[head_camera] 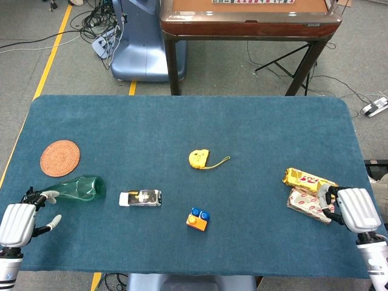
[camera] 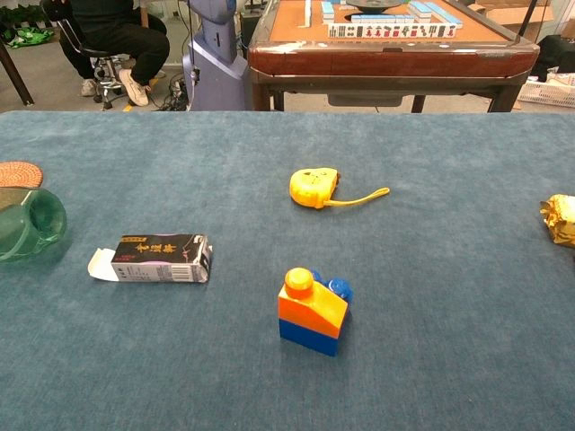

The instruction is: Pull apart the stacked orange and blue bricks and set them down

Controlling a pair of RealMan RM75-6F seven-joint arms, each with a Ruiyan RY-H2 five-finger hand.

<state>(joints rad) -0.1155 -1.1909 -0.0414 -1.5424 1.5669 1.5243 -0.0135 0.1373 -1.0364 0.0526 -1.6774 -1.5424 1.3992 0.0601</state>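
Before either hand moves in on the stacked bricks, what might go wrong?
The orange brick sits on only part of the blue brick, so a one-sided grasp may tip the stack. The left hand is beside the lying green bottle and may roll it. The right hand may drag the snack packets.

The bench wears a matt, napped blue cloth, on which the orange brick and blue brick look like smooth, faintly glossy plastic, the green bottle is translucent, the round mat woven, and the snack packets shiny foil.
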